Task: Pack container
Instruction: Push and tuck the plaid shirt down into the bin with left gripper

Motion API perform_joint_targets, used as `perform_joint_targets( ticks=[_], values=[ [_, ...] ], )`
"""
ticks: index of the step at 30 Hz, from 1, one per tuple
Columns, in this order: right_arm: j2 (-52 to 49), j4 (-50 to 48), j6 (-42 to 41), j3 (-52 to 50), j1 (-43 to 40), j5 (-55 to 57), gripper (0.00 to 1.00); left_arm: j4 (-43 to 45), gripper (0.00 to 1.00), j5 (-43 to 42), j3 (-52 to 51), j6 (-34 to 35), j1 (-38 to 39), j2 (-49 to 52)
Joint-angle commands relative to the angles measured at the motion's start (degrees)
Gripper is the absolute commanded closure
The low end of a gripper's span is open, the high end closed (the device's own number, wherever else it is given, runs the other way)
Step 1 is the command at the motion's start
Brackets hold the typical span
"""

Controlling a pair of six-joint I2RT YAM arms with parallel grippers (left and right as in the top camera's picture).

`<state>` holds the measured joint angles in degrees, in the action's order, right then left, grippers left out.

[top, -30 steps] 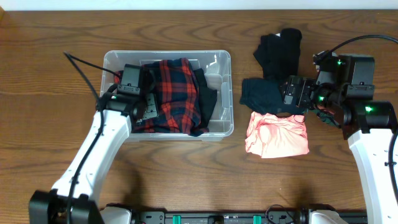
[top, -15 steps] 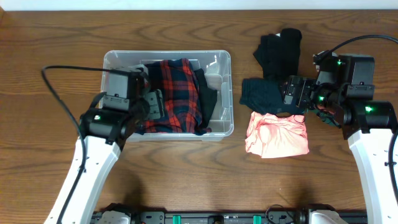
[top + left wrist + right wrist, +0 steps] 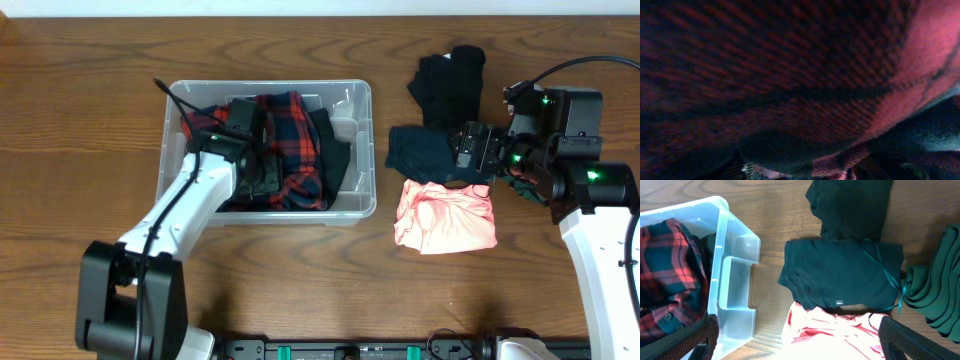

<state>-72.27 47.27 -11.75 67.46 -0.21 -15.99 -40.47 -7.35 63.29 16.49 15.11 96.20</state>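
The clear container [image 3: 268, 87] stands left of centre and holds a red plaid shirt [image 3: 292, 125] and a dark garment [image 3: 337, 160]. My left gripper [image 3: 265, 178] is down in the container, pressed into the plaid shirt. The left wrist view shows only plaid fabric [image 3: 790, 60] close up, and the fingers are hidden. My right gripper [image 3: 470, 150] hovers wide open and empty above a dark navy garment [image 3: 840, 275] and a pink garment [image 3: 835, 335], its fingers [image 3: 800, 342] spread to the frame's corners. The container's end wall [image 3: 735, 260] shows at the left of the right wrist view.
A black garment [image 3: 450, 75] lies at the back right. A green garment [image 3: 940, 295] lies at the far right, partly under my right arm. The pink garment [image 3: 445, 215] lies just right of the container. Bare wood surrounds them.
My left arm rose from the container's left side, then came down further right into the plaid shirt. The right arm has not moved.
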Motion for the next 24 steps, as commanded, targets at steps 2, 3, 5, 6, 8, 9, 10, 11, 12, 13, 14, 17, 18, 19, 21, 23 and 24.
perform_joint_targets(
  ticks=[2,3,5,6,8,9,10,11,12,13,14,17,18,19,21,23,24],
  values=[
    [-0.02,-0.02,-0.63,0.9,-0.48,0.15,0.01,-0.57,0.38,-1.75,-1.57,0.09,0.09,7.48],
    [-0.02,-0.02,-0.63,0.9,-0.48,0.15,0.01,-1.6,0.39,-2.21,-0.72,0.07,0.09,7.02],
    [-0.02,-0.02,-0.63,0.9,-0.48,0.15,0.01,-4.09,0.39,-2.71,1.38,0.07,0.09,5.33],
    [0.0,-0.02,-0.63,0.9,-0.48,0.15,0.01,-5.31,0.39,-2.71,2.38,0.04,0.09,4.31],
    [-0.02,-0.02,-0.63,0.9,-0.48,0.15,0.01,-7.8,0.39,-2.71,4.52,0.02,0.09,1.66],
    [-0.02,-0.02,-0.63,0.9,-0.48,0.15,0.01,-8.72,0.39,-2.69,5.4,0.02,0.09,0.22],
    [-0.02,-0.02,-0.63,0.9,-0.48,0.13,0.01,-9.46,0.39,-2.69,6.12,0.02,0.11,-1.33],
    [-0.02,-0.02,-0.63,0.9,-0.48,0.15,0.01,-10.1,0.39,-2.67,6.8,-0.02,0.13,-3.37],
    [-0.02,-0.02,-0.63,0.9,-0.48,0.15,0.01,-10.27,0.39,-2.67,7.17,-0.02,0.13,-5.22],
    [-0.02,-0.02,-0.63,0.9,-0.48,0.15,0.01,-10.21,0.39,-2.64,7.32,-0.02,0.13,-7.23],
    [-0.02,-0.02,-0.63,0.9,-0.48,0.15,0.01,-9.97,0.39,-2.49,7.32,0.0,0.13,-9.31],
    [0.0,-0.02,-0.63,0.9,-0.48,0.15,0.01,-7.61,0.39,-2.49,7.34,-0.24,0.15,-15.41],
    [-0.02,-0.02,-0.63,0.9,-0.48,0.13,0.01,-6.27,0.39,-2.51,7.32,-0.76,0.31,-17.16],
    [0.0,-0.02,-0.63,0.9,-0.48,0.15,0.01,-5.09,0.39,-2.51,7.32,-1.73,0.59,-18.29],
    [-0.02,-0.02,-0.63,0.9,-0.48,0.15,0.01,-2.91,0.39,-2.51,7.3,-3.61,1.46,-19.61],
    [-0.02,-0.02,-0.63,0.9,-0.48,0.15,0.01,-2.03,0.39,-2.56,7.23,-4.07,2.67,-19.41],
    [0.0,-0.02,-0.63,0.9,-0.48,0.15,0.01,-2.03,0.39,-2.75,7.06,-4.15,3.72,-18.84]
  ],
)
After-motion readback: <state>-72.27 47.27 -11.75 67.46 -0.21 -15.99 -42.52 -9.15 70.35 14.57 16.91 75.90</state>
